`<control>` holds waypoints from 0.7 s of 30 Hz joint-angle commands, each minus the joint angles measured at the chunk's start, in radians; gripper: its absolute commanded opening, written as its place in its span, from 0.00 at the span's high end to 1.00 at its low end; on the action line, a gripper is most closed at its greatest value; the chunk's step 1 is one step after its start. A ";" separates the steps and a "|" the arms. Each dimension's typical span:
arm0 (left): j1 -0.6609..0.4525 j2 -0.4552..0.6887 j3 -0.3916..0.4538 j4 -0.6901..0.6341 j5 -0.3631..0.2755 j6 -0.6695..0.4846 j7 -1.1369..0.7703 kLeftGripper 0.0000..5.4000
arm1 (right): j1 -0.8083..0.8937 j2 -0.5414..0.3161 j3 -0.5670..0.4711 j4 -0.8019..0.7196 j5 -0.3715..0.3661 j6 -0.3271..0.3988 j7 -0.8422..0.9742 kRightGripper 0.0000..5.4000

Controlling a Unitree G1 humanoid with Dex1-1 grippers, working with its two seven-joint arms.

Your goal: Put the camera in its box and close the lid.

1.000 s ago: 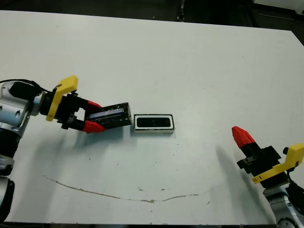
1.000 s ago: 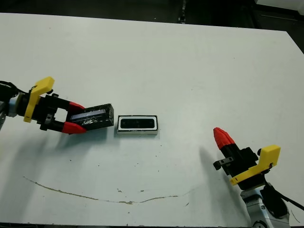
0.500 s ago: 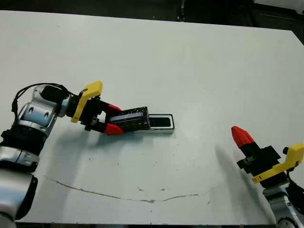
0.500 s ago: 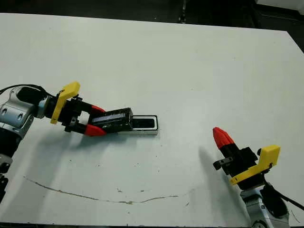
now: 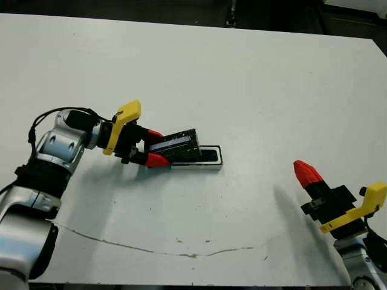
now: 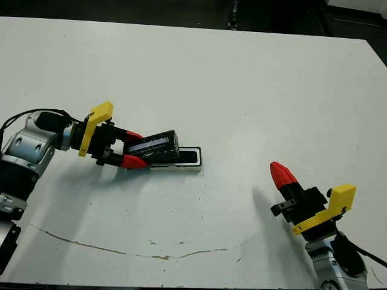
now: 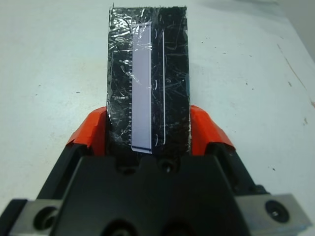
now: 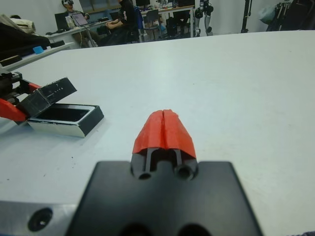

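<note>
Left gripper (image 5: pixel 150 147): both red fingers (image 7: pixel 92 132) clamped on the two long edges of the lid (image 5: pixel 178 145), gripping it at one short end. The lid reaches straight out ahead of the fingertips.

Lid: black, speckled, with a pale label strip running along its length. It is held tilted, the far end raised, and overlaps the near end of the box (image 5: pixel 207 157), just above it. Whether it touches the rim cannot be told.

Box: shallow tray, pale side wall, dark rim, lying flat on the table (image 5: pixel 242 84) directly ahead of the left gripper and partly under the lid. The end away from that gripper is uncovered.

Camera (image 8: pixel 65 114): a dark, glossy bar lying inside the box, seen in the uncovered part.

Right gripper (image 8: pixel 164 129): fingers pressed together, nothing between them, pointing across the table past the box and lid, which lie well apart from it, ahead and to its left side.

Table: white, with a thin brownish scratch line (image 5: pixel 151 249) along the robot's edge, nearer the robot than both grippers.
</note>
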 commanded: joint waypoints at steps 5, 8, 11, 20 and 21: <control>0.050 -0.030 -0.031 -0.033 0.004 0.055 0.029 0.42 | 0.009 -0.008 -0.004 0.009 0.010 0.006 0.008 1.00; 0.055 -0.032 -0.041 -0.048 0.006 0.062 0.031 0.42 | 0.010 -0.008 -0.004 0.006 0.010 0.010 0.006 1.00; 0.059 -0.036 -0.049 -0.056 0.003 0.079 0.028 0.42 | 0.010 -0.008 -0.005 0.008 0.017 0.008 0.010 1.00; 0.059 -0.035 -0.069 -0.066 0.001 0.089 0.026 0.42 | 0.015 -0.013 -0.004 0.001 0.019 0.019 0.001 1.00; 0.059 -0.036 -0.071 -0.064 0.002 0.085 0.026 0.42 | 0.017 -0.012 -0.003 -0.005 0.016 0.021 -0.004 1.00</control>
